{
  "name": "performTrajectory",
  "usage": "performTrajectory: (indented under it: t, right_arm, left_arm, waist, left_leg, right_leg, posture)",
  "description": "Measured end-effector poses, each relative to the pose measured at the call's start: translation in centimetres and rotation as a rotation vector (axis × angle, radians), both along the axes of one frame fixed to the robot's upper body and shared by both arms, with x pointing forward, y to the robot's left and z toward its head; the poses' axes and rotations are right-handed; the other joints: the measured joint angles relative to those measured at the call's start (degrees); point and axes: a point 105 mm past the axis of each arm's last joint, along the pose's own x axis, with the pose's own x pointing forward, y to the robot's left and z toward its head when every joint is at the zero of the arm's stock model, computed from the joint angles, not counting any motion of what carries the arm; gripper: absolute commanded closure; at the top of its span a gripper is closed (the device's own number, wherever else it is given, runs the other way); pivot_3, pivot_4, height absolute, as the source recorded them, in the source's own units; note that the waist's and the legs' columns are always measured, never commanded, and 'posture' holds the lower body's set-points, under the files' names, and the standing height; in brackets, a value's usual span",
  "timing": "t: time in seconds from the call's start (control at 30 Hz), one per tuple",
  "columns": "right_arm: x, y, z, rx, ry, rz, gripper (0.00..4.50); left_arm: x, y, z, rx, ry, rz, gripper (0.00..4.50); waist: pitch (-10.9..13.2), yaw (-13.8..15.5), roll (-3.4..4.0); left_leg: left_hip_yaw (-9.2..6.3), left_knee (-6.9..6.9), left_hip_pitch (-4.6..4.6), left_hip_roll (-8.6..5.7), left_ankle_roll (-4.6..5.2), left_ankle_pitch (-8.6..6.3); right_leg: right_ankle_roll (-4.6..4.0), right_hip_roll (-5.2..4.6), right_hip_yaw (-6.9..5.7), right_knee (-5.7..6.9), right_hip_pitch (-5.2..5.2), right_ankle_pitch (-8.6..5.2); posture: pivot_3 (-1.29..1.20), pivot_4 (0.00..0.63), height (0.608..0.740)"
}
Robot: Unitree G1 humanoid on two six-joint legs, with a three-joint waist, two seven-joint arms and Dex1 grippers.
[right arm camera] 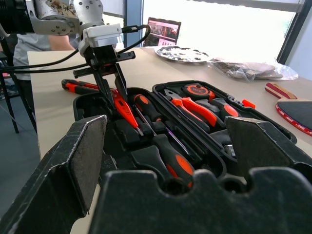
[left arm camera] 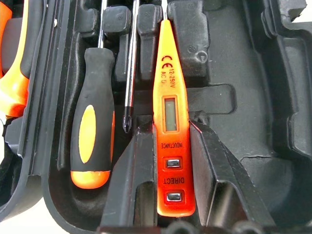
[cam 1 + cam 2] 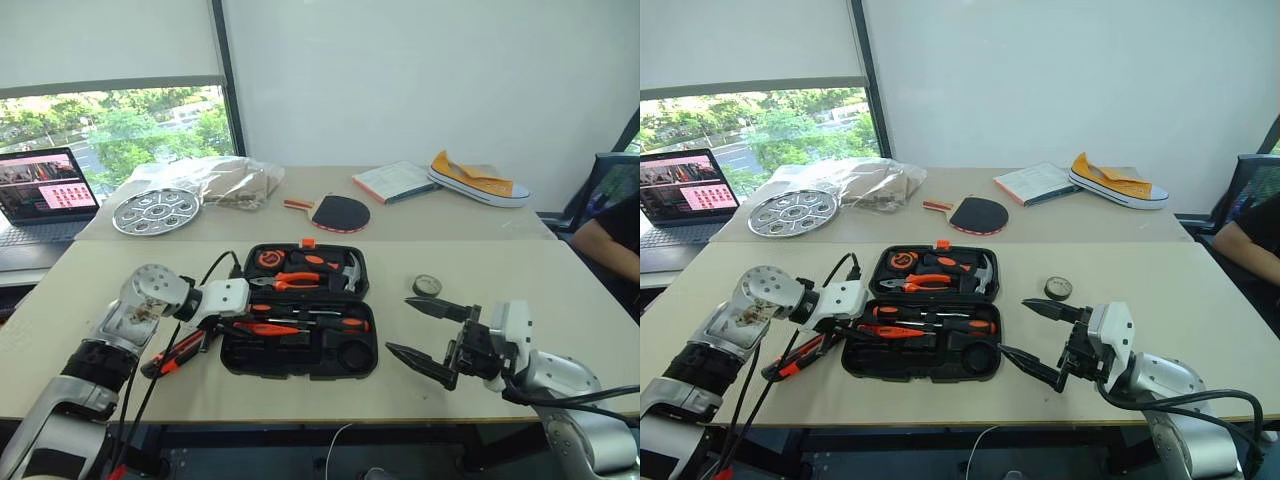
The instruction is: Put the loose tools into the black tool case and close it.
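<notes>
So I'm holding the short all-orange screwdriver (image 2: 171, 122) clamped in my left gripper (image 3: 222, 325), pinched between both fingers (image 2: 139, 180), down over the near half of the open black tool case (image 3: 300, 355) in the lower middle of the head view. Its long axis is running left-right across the case, metal tip heading toward the right side. It's reading "CE 12-250V AC", "INDUCTANCE" and "DIRECT" along the body. Two long screwdrivers (image 3: 325, 322) are lying parallel to it in their recesses. The utility knife (image 3: 175, 353) is sitting on the table (image 3: 90, 290) left of the case, and the tape roll (image 3: 427, 285) to its right. My right gripper (image 3: 425, 335) is hanging wide open, empty, at lower right.
</notes>
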Motion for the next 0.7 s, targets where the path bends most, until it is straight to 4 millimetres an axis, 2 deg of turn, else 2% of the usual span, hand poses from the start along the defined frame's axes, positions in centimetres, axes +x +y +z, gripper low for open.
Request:
performTrajectory:
  t: [0.03,0.07,0.17,0.2,0.27,0.43,0.53,0.7]
  right_arm:
    - [0.0,0.1,0.0,0.0,0.001,0.002,0.0]
    - [0.0,0.1,-0.1,0.0,0.002,0.003,0.0]
    - [0.0,0.1,-0.1,-0.002,0.002,0.004,0.0]
    - [0.0,0.1,-0.1,-0.004,0.002,0.005,0.0]
    - [-0.1,0.0,-0.1,-0.008,0.003,0.007,0.0]
    - [-0.1,0.0,-0.2,-0.015,0.007,0.011,0.0]
    - [-0.1,-0.1,-0.3,-0.015,0.012,0.012,0.0]
    - [-0.1,0.0,-0.4,-0.017,0.017,0.023,0.0]
  left_arm:
    - [0.0,-0.1,-0.1,-0.001,0.008,0.005,3.98]
    - [-0.1,-0.2,-0.3,-0.003,0.017,0.009,3.21]
    - [-0.2,-0.4,-0.3,-0.016,0.019,0.014,2.54]
    - [0.0,-0.5,0.0,-0.04,0.008,0.023,1.97]
    - [0.1,-0.6,0.2,-0.078,0.004,0.033,1.41]
    - [-0.5,-0.8,0.8,-0.18,0.027,0.009,1.41]
    - [-0.2,-0.4,2.2,-0.25,-0.009,0.026,2.12]
    - [0.2,-1.3,2.3,-0.333,0.01,0.069,4.05]
  waist:
    - [0.0,0.0,0.0]
    - [0.0,0.0,0.0]
    - [0.0,0.1,0.01]
    - [0.0,0.2,0.0]
    - [0.0,0.3,0.0]
    - [0.0,0.4,0.0]
    - [0.0,0.4,0.0]
    - [0.0,0.6,0.0]
  left_leg:
    - [0.0,0.0,0.11,0.0,0.03,-0.02]
    - [0.0,0.0,0.19,0.01,0.08,-0.05]
    - [0.0,0.0,0.26,0.0,0.17,-0.1]
    - [0.0,0.01,0.26,-0.01,0.21,-0.12]
    - [0.0,0.01,0.23,-0.02,0.25,-0.15]
    - [-0.04,0.01,0.08,-0.02,0.27,-0.18]
    - [-0.04,0.0,0.08,-0.03,0.29,-0.2]
    - [-0.04,0.01,0.08,-0.04,0.32,-0.22]
  right_leg:
    - [0.01,0.0,0.0,-0.05,0.14,-0.01]
    - [0.03,0.0,-0.02,-0.09,0.28,-0.02]
    - [0.14,-0.06,-0.02,-0.17,0.42,-0.09]
    - [0.16,-0.08,-0.03,-0.2,0.43,-0.1]
    - [0.17,-0.09,-0.04,-0.26,0.41,-0.11]
    - [0.18,-0.09,-0.09,-0.49,0.34,-0.1]
    - [0.2,-0.11,-0.1,-0.63,0.4,-0.09]
    - [0.25,-0.12,-0.11,-0.68,0.46,-0.06]
  posture:
    - [0.0,0.15,0.74]
    - [0.0,0.15,0.74]
    - [0.0,0.15,0.74]
    - [0.0,0.15,0.74]
    - [0.0,0.15,0.74]
    - [0.0,0.15,0.74]
    - [0.0,0.15,0.74]
    - [0.0,0.15,0.74]
